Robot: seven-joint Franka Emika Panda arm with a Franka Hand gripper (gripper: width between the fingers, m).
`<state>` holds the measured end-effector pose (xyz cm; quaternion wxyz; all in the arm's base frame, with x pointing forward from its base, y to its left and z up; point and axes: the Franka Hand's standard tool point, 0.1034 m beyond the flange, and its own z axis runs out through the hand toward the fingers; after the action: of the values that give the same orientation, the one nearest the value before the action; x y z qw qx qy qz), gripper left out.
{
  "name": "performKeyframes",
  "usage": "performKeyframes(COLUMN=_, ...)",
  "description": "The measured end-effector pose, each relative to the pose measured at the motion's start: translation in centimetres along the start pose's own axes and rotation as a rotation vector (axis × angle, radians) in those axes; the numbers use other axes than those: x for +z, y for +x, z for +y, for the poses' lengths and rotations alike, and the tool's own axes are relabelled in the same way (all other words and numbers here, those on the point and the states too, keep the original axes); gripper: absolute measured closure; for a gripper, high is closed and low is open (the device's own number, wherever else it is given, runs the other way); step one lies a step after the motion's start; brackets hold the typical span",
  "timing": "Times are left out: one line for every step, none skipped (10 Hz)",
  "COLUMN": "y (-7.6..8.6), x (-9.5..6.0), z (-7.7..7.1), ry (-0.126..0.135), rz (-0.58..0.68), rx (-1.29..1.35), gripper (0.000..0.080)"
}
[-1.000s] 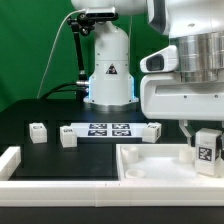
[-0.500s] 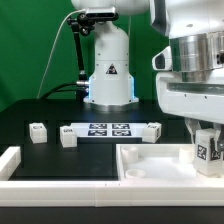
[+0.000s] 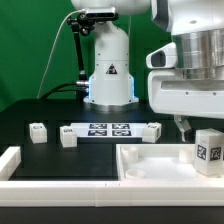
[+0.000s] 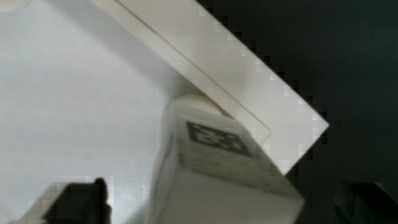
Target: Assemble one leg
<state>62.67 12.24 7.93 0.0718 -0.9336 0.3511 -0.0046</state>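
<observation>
A leg (image 3: 208, 150), a small white post with a black-and-white tag, stands upright in the large white panel (image 3: 150, 165) at its corner on the exterior view's right. My gripper (image 3: 203, 124) hangs just above the leg, with one dark finger (image 3: 183, 125) showing beside it. In the wrist view the leg (image 4: 222, 165) sits between my two fingers (image 4: 75, 205). There is a gap beside it, so the gripper (image 4: 219, 212) is open around the leg's top. Three more legs (image 3: 38, 131) (image 3: 68, 137) (image 3: 151, 131) lie on the black table.
The marker board (image 3: 105, 129) lies at the back middle of the table. A white raised frame (image 3: 10, 160) runs along the front and the exterior view's left. A white robot base (image 3: 108, 70) stands behind, against a green backdrop.
My gripper has opened wider around the leg. The leg stays standing in the panel's corner.
</observation>
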Motion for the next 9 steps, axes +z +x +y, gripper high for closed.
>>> performKeyframes(y=-0.21, x=0.05, z=-0.14, ry=-0.010, rz=0.008, rx=-0.131, gripper=0.0151)
performKeyframes(y=-0.32, x=0.09, z=-0.21, ry=-0.024, rz=0.017, rx=-0.266, gripper=0.0151)
performKeyframes(y=-0.38, x=0.14, z=-0.22, ry=-0.030, rz=0.018, rx=-0.344, gripper=0.0151)
performKeyframes(y=-0.42, x=0.15, z=-0.27, ry=-0.049, rz=0.030, rx=-0.476, gripper=0.0150)
performKeyframes(y=-0.37, x=0.19, z=-0.21, ry=-0.060, rz=0.032, rx=-0.583, gripper=0.0150)
performKeyframes(y=-0.23, x=0.21, z=-0.10, ry=-0.064, rz=0.033, rx=-0.696, gripper=0.0150)
performKeyframes(y=0.03, x=0.21, z=0.09, ry=-0.065, rz=0.034, rx=-0.784, gripper=0.0150)
performKeyframes(y=0.29, x=0.26, z=0.38, ry=-0.064, rz=0.031, rx=-0.835, gripper=0.0150)
performKeyframes(y=0.46, x=0.29, z=0.59, ry=-0.068, rz=0.030, rx=-0.931, gripper=0.0150)
